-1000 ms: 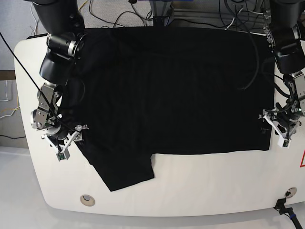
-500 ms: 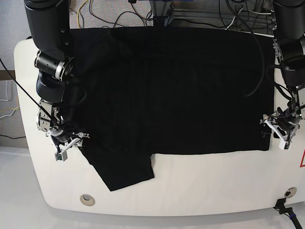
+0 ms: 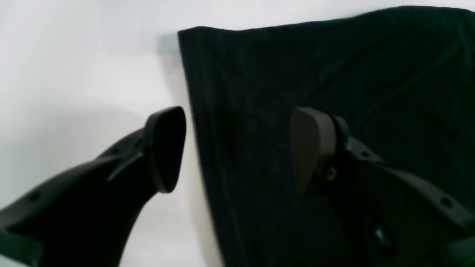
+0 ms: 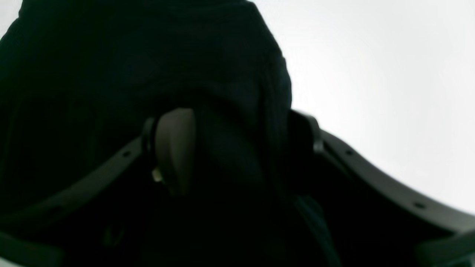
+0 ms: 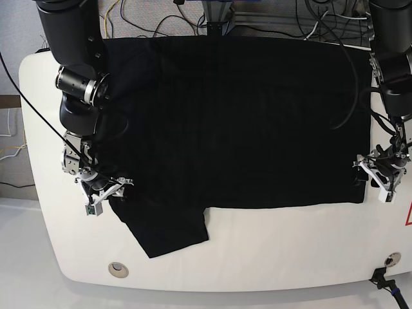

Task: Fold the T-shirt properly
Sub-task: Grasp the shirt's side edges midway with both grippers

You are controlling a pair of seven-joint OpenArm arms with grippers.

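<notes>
- T-shirt (image 5: 238, 135) lies spread on the table (image 5: 257, 251), one sleeve angled out; we judge the step is lining up the first fold.
- Right gripper (image 5: 112, 196), view's left: arm bent down, fingers apart over the side edge near the sleeve; we'd pinch next.
- Left gripper (image 5: 372, 179), view's right: fingers parted, straddling the opposite edge near the corner.

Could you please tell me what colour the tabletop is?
White, best seen in the base view.
</notes>
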